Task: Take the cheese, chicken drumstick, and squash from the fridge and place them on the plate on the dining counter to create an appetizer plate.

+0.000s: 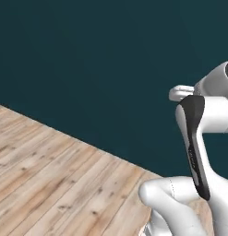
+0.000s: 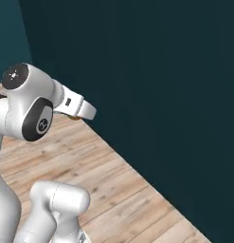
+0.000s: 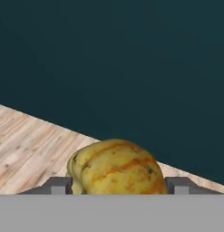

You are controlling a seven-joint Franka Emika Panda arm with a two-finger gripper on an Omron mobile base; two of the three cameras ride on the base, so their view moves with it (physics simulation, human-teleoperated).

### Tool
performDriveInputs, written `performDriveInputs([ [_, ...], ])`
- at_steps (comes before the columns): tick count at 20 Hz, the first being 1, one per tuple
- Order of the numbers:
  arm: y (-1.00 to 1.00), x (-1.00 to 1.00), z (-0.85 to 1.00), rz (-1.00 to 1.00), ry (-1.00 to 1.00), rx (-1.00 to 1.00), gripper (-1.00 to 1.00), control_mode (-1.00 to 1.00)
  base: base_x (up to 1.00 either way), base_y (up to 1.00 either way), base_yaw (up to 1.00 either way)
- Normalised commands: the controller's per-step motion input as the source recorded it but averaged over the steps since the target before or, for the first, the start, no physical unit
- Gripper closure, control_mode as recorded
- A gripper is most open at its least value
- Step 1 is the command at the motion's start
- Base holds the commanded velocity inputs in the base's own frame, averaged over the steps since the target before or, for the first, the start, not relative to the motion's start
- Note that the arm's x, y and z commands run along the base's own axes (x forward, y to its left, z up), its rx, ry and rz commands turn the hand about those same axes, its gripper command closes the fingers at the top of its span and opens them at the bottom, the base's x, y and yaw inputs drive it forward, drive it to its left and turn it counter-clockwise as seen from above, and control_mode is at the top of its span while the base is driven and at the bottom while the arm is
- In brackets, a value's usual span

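1. Wooden floor (image 3: 27,145) at left, dark teal wall (image 3: 131,54) behind.
2. Squash (image 3: 117,167) clamped in the end effector (image 3: 118,185), fingers closed against both flanks.
3. Probably firm, rounded, smooth-skinned, fairly light; best gripped across the widest middle.

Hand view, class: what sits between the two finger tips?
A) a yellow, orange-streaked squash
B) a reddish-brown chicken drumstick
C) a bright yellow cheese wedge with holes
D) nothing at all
A: a rounded yellow squash streaked with orange sits between the gripper finger tips, above the wooden floor.
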Motion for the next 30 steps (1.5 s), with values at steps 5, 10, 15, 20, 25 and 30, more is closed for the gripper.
performDriveInputs([
  [5, 0.0, 0.0, 0.0, 0.0, 0.0, 0.0, 1.0, 1.0, 1.0, -0.02, 0.77],
  [10, 0.0, 0.0, 0.0, 0.0, 0.0, 0.0, 1.0, 1.0, 1.0, -0.14, 0.77],
  [15, 0.0, 0.0, 0.0, 0.0, 0.0, 0.0, 1.0, 1.0, 1.0, -0.21, 0.72],
  [20, 0.0, 0.0, 0.0, 0.0, 0.0, 0.0, 1.0, 1.0, 1.0, -0.31, 0.66],
  [25, 0.0, 0.0, 0.0, 0.0, 0.0, 0.0, 1.0, 1.0, 1.0, -0.27, 0.68],
  [30, 0.0, 0.0, 0.0, 0.0, 0.0, 0.0, 1.0, 1.0, 1.0, -0.34, 0.71],
])
